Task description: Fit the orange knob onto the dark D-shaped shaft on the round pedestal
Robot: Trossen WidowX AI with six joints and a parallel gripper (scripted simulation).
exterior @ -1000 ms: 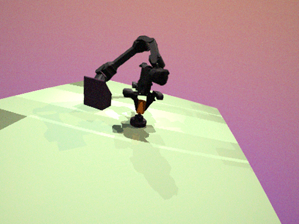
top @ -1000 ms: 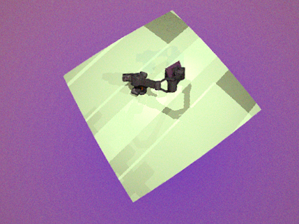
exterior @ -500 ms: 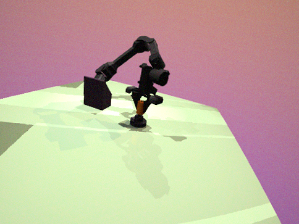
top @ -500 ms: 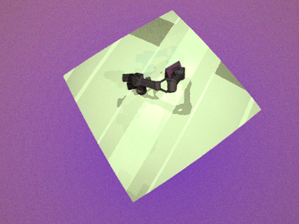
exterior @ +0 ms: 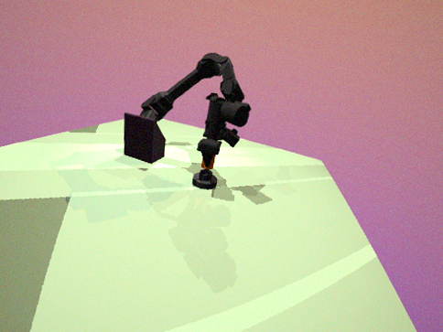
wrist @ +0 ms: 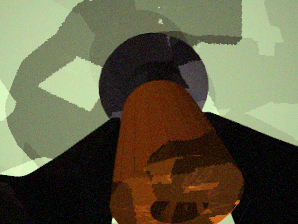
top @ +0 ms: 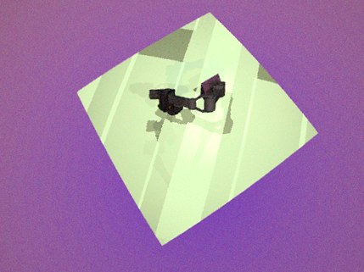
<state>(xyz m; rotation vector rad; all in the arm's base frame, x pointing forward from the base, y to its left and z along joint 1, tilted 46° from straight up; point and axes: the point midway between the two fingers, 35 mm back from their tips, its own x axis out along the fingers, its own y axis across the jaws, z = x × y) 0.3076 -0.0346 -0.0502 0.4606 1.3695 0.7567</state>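
My gripper point(exterior: 208, 163) point(wrist: 161, 123) is shut on the orange knob point(exterior: 212, 162) point(wrist: 150, 115), with one dark finger on each side of it in the wrist view. The knob is upright over the round dark pedestal point(exterior: 198, 181) point(wrist: 115, 75). In the exterior view the dark shaft point(exterior: 205, 173) shows below the knob, so the knob is not down on the pedestal. Whether its lower end touches the shaft's top I cannot tell. The knob's hole and the shaft's flat side are hidden. In the top view the arm covers nearly all of knob and pedestal.
The arm's dark base block point(exterior: 142, 139) point(top: 211, 85) stands on the pale green table point(top: 222, 168) point(exterior: 299, 266), behind and left of the pedestal in the exterior view. Shadows and light stripes cross the table top. The table's edges drop off to a purple background.
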